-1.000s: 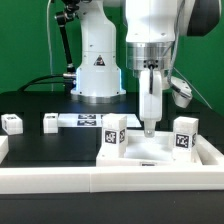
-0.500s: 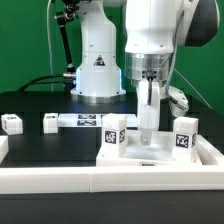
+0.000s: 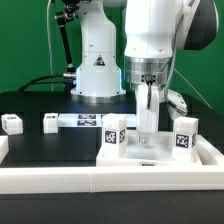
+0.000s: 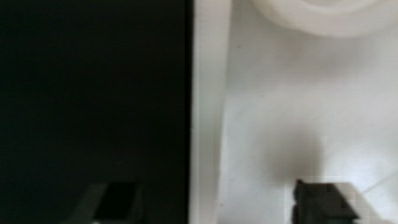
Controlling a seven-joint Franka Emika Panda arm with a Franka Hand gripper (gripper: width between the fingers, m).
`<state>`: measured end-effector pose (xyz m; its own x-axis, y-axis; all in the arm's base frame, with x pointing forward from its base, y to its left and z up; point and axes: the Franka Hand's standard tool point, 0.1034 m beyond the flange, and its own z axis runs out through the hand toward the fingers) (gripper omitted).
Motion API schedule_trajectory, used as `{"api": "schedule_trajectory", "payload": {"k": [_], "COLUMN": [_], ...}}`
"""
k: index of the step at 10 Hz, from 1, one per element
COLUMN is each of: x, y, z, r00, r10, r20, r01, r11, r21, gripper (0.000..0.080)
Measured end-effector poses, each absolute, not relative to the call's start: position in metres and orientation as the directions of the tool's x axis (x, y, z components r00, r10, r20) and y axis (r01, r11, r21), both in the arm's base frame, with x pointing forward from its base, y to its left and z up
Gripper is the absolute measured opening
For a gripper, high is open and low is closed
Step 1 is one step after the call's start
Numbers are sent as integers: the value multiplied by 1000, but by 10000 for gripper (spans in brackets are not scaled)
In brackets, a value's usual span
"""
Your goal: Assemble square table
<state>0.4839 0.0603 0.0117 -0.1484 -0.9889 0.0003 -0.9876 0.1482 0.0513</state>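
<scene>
The white square table top (image 3: pixel 150 158) lies at the exterior view's right, with two tagged peg legs standing on it, one towards the left (image 3: pixel 115 133) and one towards the right (image 3: pixel 185 138). My gripper (image 3: pixel 146 134) hangs straight down between these legs, its tips low over the top's far edge. In the wrist view the gripper (image 4: pixel 222 200) is open: the dark fingertips (image 4: pixel 331 198) stand wide apart with nothing between them but the top's edge (image 4: pixel 267 120), with black table on one side of the edge. A round white part (image 4: pixel 329 12) shows beyond. Two loose legs (image 3: pixel 12 124) (image 3: pixel 50 123) lie at the left.
The marker board (image 3: pixel 85 122) lies flat to the right of the loose legs. A long white border rail (image 3: pixel 90 178) runs along the front. The robot's base (image 3: pixel 97 70) stands at the back with cables beside it.
My gripper has come down a little towards the table top's far edge. The legs and the top have not moved.
</scene>
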Motion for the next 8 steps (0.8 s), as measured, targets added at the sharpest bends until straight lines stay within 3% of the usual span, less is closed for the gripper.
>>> {"api": "schedule_trajectory", "payload": {"k": [2,3,4,8], "x": [484,484,484,484], "y": [60,60,60,59], "z": [11,12,12,12], "r00": [-147,-147,-144,-138], "r10": [-989,-989,-990,-990], "r20": [1,1,1,1], "r01": [-988,-988,-988,-989], "r11": [147,146,144,138], "r21": [52,50,49,47], "gripper": [129,129,65,65]}}
